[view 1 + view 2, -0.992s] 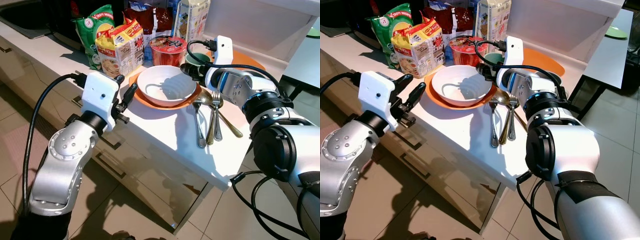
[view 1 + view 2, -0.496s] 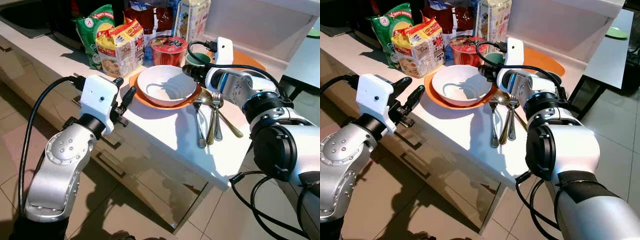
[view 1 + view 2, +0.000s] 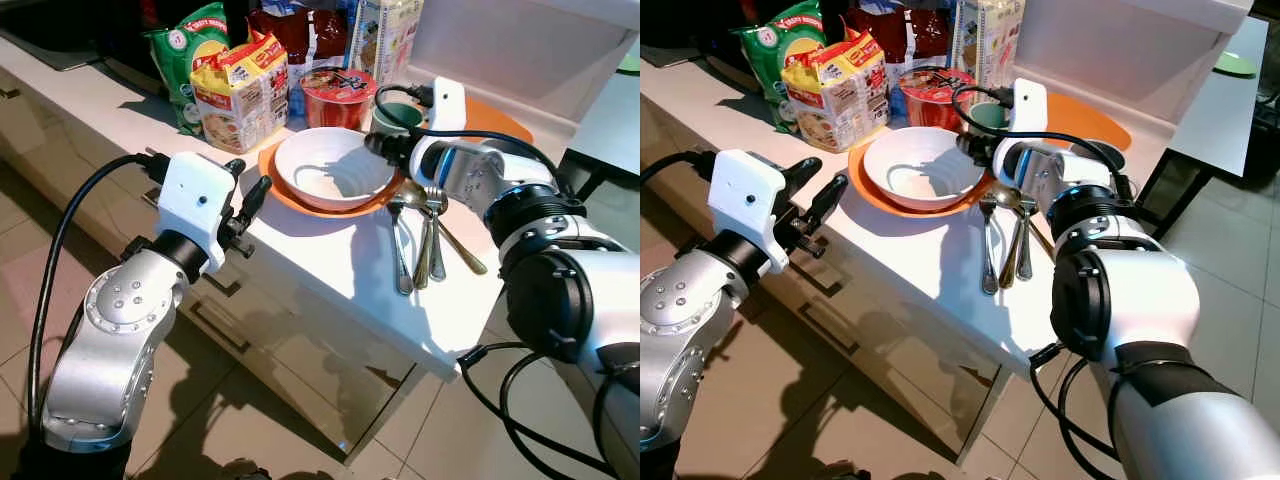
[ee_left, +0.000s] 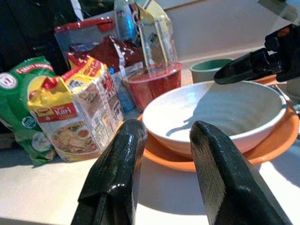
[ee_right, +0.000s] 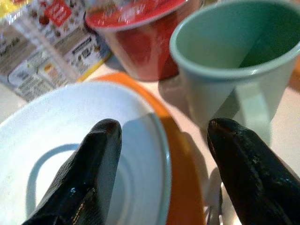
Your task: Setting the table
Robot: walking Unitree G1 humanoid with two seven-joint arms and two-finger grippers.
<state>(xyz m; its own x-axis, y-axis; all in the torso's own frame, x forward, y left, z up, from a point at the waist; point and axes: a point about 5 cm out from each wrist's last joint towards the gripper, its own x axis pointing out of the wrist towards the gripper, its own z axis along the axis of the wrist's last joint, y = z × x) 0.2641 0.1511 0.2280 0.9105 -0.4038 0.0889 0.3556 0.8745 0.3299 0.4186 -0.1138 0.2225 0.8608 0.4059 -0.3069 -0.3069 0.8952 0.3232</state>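
**Inspection: white counter, place setting in progress**

A white bowl (image 3: 333,168) sat on an orange plate (image 3: 300,196) on the white counter (image 3: 330,270), towards its middle; the bowl appeared empty. Just right of the plate lay a cluster of cutlery (image 3: 420,235), spoons and forks side by side with handles pointing to the near edge; one gold-coloured piece lay angled off to the right. A green mug (image 5: 229,70) stood upright just beyond the plate's far right rim, beside a red instant-noodle cup (image 3: 337,92) with its lid on. Further left at the far side stood a yellow noodle multipack (image 3: 238,90) and a green snack bag (image 3: 188,55); a carton (image 3: 385,35) and a dark red packet stood behind the cup. A second orange plate (image 3: 497,118) lay at the far right of the counter, behind the right arm.

The right gripper (image 5: 161,164) was held over the bowl's far right rim, its fingers (image 5: 93,168) spread wide and holding nothing; one finger sat above the bowl, the other above the gap between plate and mug; contact with either could not be confirmed. The left gripper (image 4: 161,150) hovered at the near left edge of the counter, short of the orange plate, pointing towards the bowl; its fingers (image 4: 117,173) were moderately parted and empty. Drawer fronts showed below the counter, above a tiled floor (image 3: 250,420).
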